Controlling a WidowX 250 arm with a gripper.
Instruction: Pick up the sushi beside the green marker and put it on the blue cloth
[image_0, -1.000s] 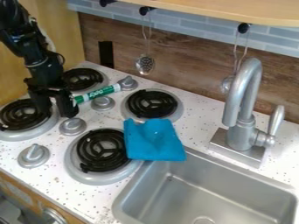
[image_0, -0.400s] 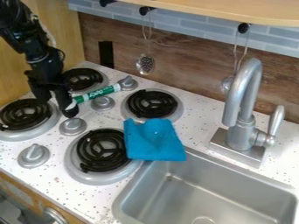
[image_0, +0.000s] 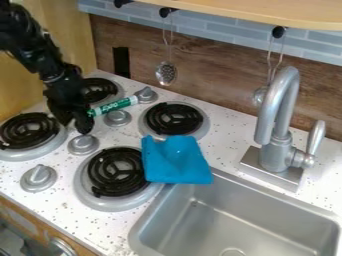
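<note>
While the claw (image_0: 74, 128) hangs right beside the green marker (image_0: 113, 106), its tips apart, it should line up slowly and not bump it.

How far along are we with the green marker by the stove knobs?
Reaching the green marker looks done: the end effector is right at its left end. In hand: positioning there; a grip can't be confirmed. Left, apparently: any lift, since the marker lies beside the stove knobs.

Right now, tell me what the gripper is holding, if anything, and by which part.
That cannot be told for certain: the gripper is at one end of the green and white marker, but a hold isn't clear.
</note>
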